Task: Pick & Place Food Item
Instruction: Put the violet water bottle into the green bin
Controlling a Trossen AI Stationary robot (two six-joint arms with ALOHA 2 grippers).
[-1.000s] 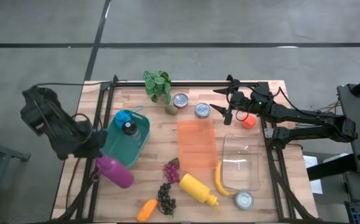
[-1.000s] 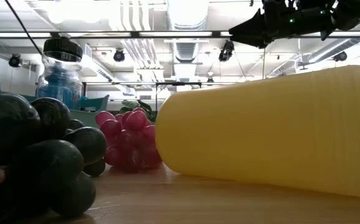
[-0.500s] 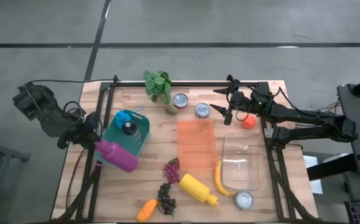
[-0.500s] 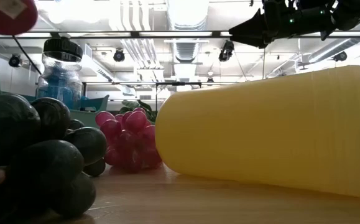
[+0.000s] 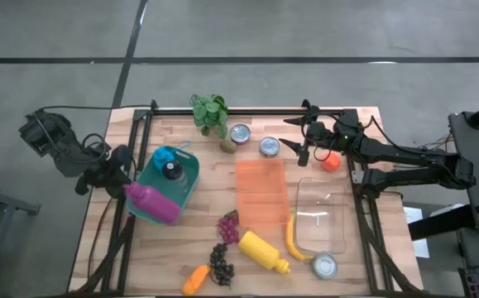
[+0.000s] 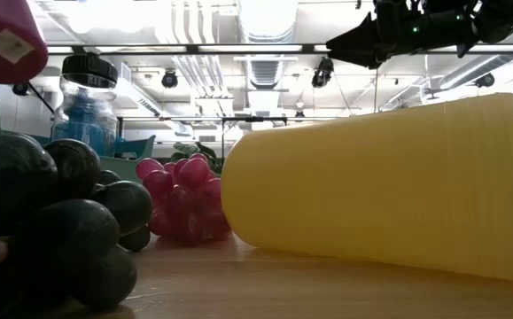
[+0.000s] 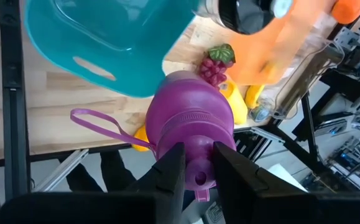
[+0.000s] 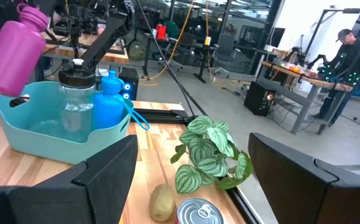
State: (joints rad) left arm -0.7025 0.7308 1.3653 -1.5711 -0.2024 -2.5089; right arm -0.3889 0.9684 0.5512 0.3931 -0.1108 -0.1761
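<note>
My left gripper point(image 5: 122, 184) is shut on a magenta bottle point(image 5: 151, 204), which is in the air over the near left corner of a teal bin point(image 5: 188, 178). The bottle also shows in the left wrist view point(image 7: 189, 121), the right wrist view point(image 8: 15, 46) and at the low view's top left point(image 6: 3, 40). My right gripper point(image 5: 299, 137) is open and empty, high above the far right of the table, near two cans point(image 5: 254, 141). Food lies near the table's front: red grapes point(image 5: 229, 226), dark grapes point(image 5: 221, 263), a banana point(image 5: 293, 238) and a carrot point(image 5: 194, 280). My left gripper pinches the magenta bottle's cap end point(image 7: 198, 163) between its two fingers point(image 7: 170, 171). The fingers come from the table's left, slanting down, along the bottle. The bottle is lifted clear and tilted, its base pointing down toward the table's near right, its loop strap point(image 7: 99, 124) hanging loose.
The teal bin holds a blue bottle point(image 5: 164, 156) and a clear jar with a black lid point(image 5: 171, 170). A plant point(image 5: 210, 113), a potato point(image 5: 227, 146), an orange tray point(image 5: 261, 190), a clear container point(image 5: 322, 211), a yellow squeeze bottle point(image 5: 262, 251), a third can point(image 5: 324, 265) and an orange ball point(image 5: 331, 162) are spread over the table.
My left gripper has gone toward the table's far edge with the magenta bottle. The bottle has moved across from beside the teal bin's near left corner and now hangs tilted over that corner, clear of the table.
</note>
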